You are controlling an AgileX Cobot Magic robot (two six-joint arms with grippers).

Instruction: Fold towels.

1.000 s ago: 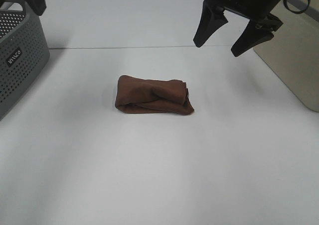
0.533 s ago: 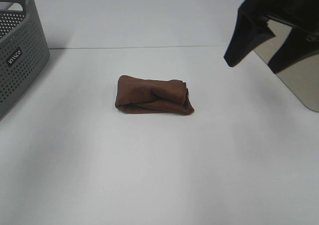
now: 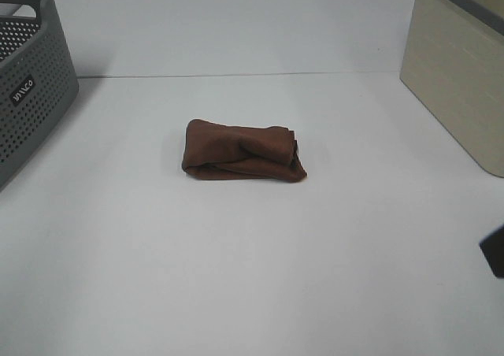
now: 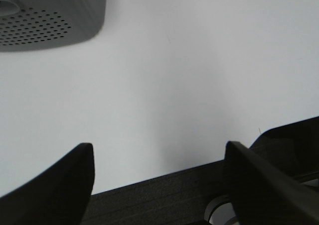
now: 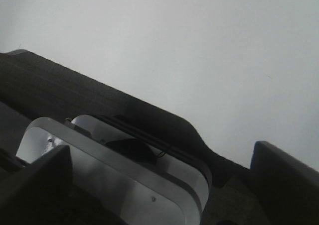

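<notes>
Exterior high view: the towel [image 3: 243, 152] is lying as a bunched, folded bundle around the middle of the tabletop [image 3: 252, 293], touched by nothing.
Towel shape: its layers are sitting unevenly, one flap lying diagonally across the top, so I'm judging the folding as done only roughly, or as a bundle waiting to be redone.
Left pincer [image 4: 158, 158]: it is showing only in its own wrist view, its jaws standing apart and gripping nothing, hanging over bare tabletop near the grey basket [image 4: 50, 13].
Right pincer [image 5: 162, 177]: its jaws are standing wide apart and holding nothing, moving out near the tabletop's right edge.
Surroundings: the basket is sitting at the far left corner and a beige box [image 3: 461, 80] at the far right, both well apart from the towel, leaving working room around it.
</notes>
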